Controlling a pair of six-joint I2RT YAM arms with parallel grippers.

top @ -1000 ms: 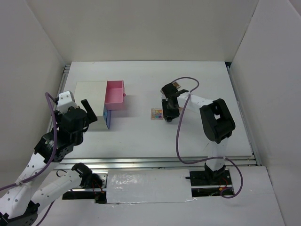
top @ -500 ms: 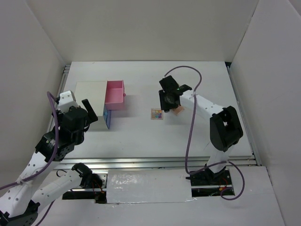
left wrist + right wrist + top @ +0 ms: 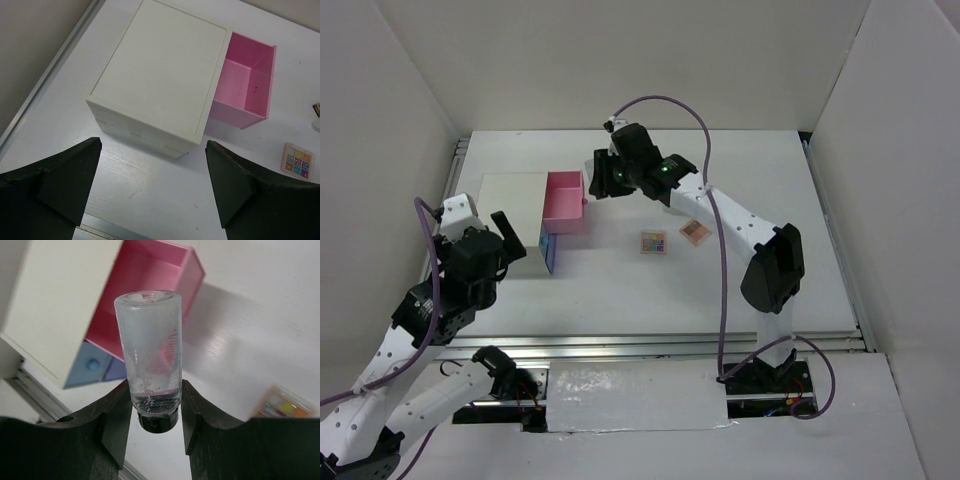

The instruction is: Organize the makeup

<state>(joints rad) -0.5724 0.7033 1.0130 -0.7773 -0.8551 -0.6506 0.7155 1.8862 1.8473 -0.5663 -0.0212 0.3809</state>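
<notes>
In the top view, the right gripper (image 3: 603, 182) hangs at upper centre, just beside the far right corner of the open pink drawer (image 3: 565, 205) that sticks out of the white box (image 3: 512, 200). Its load is too small to make out here. A multicoloured palette (image 3: 653, 242) and a peach palette (image 3: 694, 233) lie mid-frame, apart from the box.

In the left wrist view, the left gripper (image 3: 152, 192) stands fully spread with nothing between its fingers, low in the frame below the box. We see nothing lying in the drawer at upper right.

In the right wrist view, the fingers are half closed on the clear black-capped bottle (image 3: 150, 350), pinching it near the cap. The drawer sits upper left behind it. We judge we should centre the bottle over the drawer and lower it well inside before letting go, since a round bottle will roll.
</notes>
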